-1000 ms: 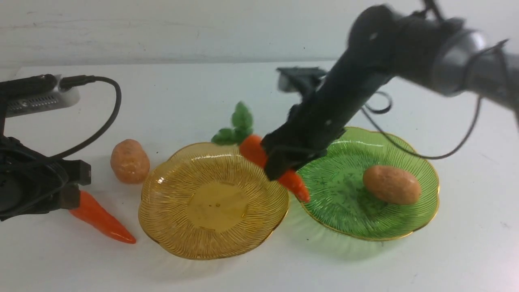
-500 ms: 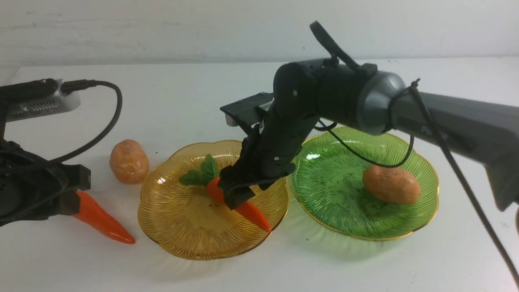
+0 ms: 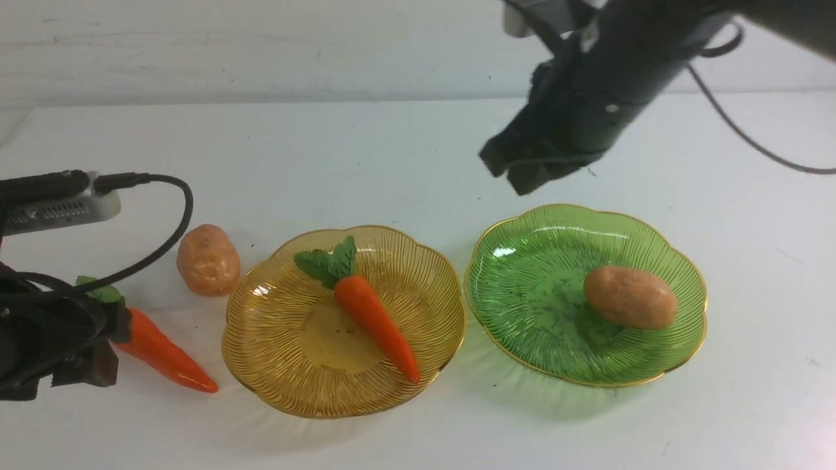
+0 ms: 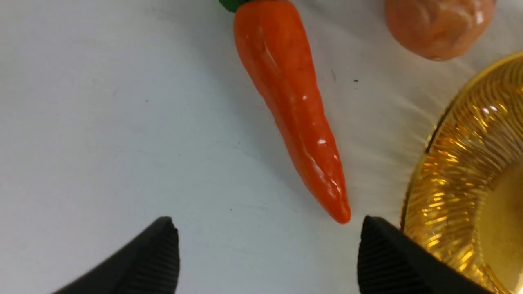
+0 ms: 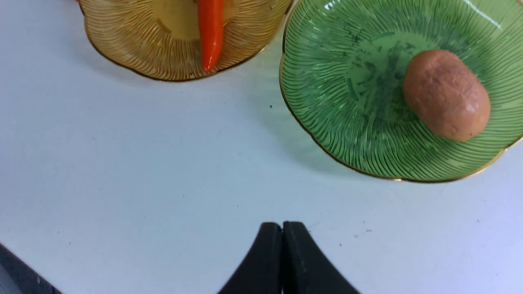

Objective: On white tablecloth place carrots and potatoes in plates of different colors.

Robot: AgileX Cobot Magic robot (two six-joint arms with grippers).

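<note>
On the white tablecloth [image 3: 392,163], one carrot [image 3: 375,320] lies in the amber plate [image 3: 281,339], and one potato [image 3: 630,297] lies in the green plate [image 3: 535,294]. A second carrot [image 3: 163,356] and a second potato [image 3: 209,259] rest on the cloth left of the amber plate. My left gripper [image 4: 265,232] is open just short of that carrot's [image 4: 294,106] pointed tip, with nothing between its fingers. My right gripper [image 3: 522,170] hangs shut and empty, high above the far edge of the green plate.
The left arm's wrist camera and its black cable [image 3: 176,215] hang over the left side of the cloth. The amber plate's rim [image 4: 433,163] lies close beside one left finger [image 4: 380,253]. Both plates sit nearly touching.
My right gripper let go of the carrot in the amber plate, rose up and back to the right, and shut. My left gripper moved toward the front beside the other carrot.
</note>
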